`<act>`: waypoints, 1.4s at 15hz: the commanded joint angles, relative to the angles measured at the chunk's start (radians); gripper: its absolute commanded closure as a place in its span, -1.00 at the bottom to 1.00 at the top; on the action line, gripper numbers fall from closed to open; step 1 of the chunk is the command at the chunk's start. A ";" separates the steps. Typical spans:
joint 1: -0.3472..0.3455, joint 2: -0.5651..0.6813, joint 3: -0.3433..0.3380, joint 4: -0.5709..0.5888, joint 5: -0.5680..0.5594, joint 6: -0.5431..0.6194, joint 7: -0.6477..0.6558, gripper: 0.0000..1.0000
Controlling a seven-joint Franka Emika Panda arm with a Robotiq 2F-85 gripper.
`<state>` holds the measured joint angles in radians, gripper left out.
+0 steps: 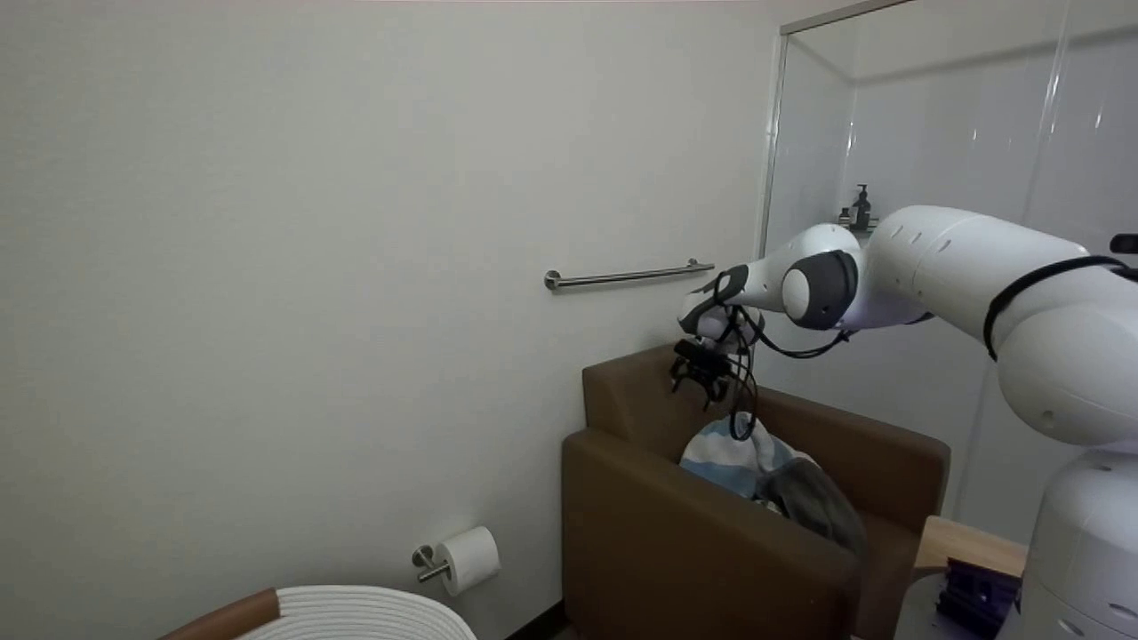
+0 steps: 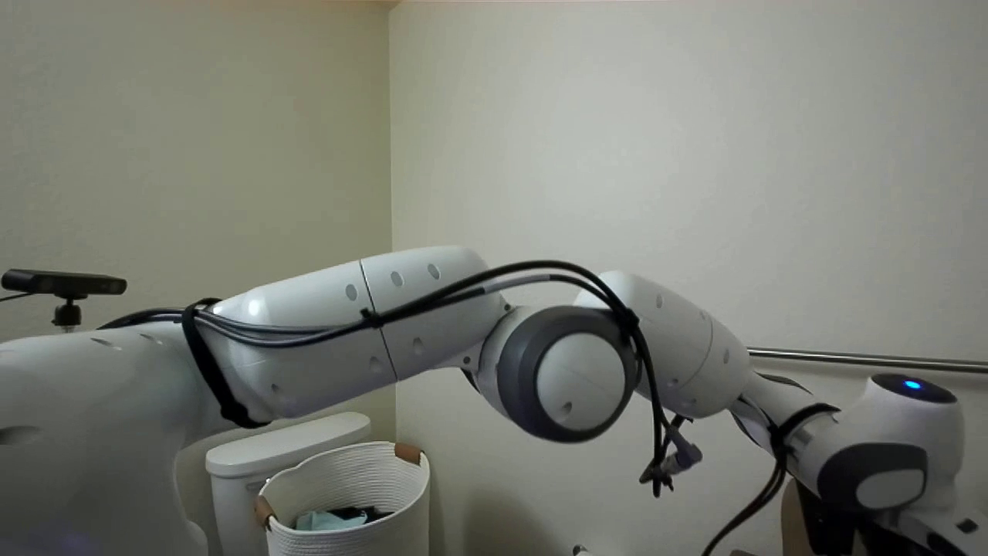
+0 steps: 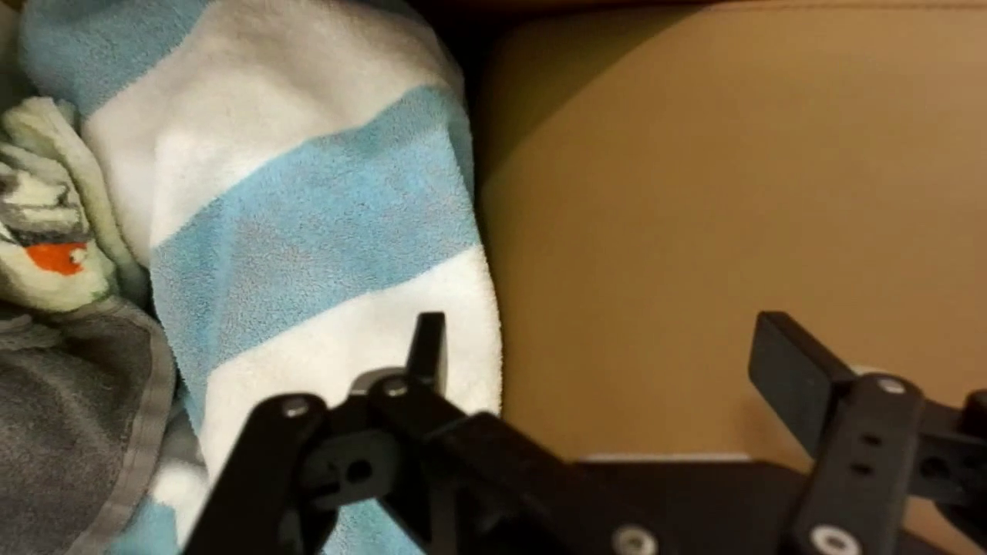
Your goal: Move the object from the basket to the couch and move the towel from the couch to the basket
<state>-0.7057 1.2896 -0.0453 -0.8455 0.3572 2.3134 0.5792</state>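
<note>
A blue-and-white striped towel [image 3: 324, 200] lies bunched on the brown couch [image 1: 676, 542]; it also shows in an exterior view [image 1: 720, 458]. A dark grey cloth [image 3: 77, 416] and a pale patterned cloth [image 3: 46, 231] lie beside it. My gripper [image 1: 693, 398] is above the couch seat, near the backrest. In the wrist view the gripper [image 3: 601, 331] is open with nothing between its fingers. Its left finger overlaps the towel's edge in view, the right one the bare leather. The white rope basket [image 2: 401, 502] holds a light teal cloth [image 2: 332, 520] and something dark; its lower part is cut off.
The basket's rim [image 1: 356, 613] shows low in an exterior view, near a toilet paper roll [image 1: 471, 560]. A metal bar [image 1: 631, 277] is on the wall behind the couch. A toilet [image 2: 289, 444] stands behind the basket. The couch's armrests flank the seat.
</note>
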 commanded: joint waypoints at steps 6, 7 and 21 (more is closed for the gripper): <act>0.207 -0.345 -0.149 -0.430 -0.080 -0.061 0.090 -1.00; 0.221 -0.373 -0.157 -0.474 -0.089 -0.098 0.082 -1.00; 0.165 -0.462 -0.179 -0.934 0.082 0.187 -0.205 -1.00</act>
<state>-0.4677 0.8048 -0.2645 -1.7631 0.3362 2.3960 0.4821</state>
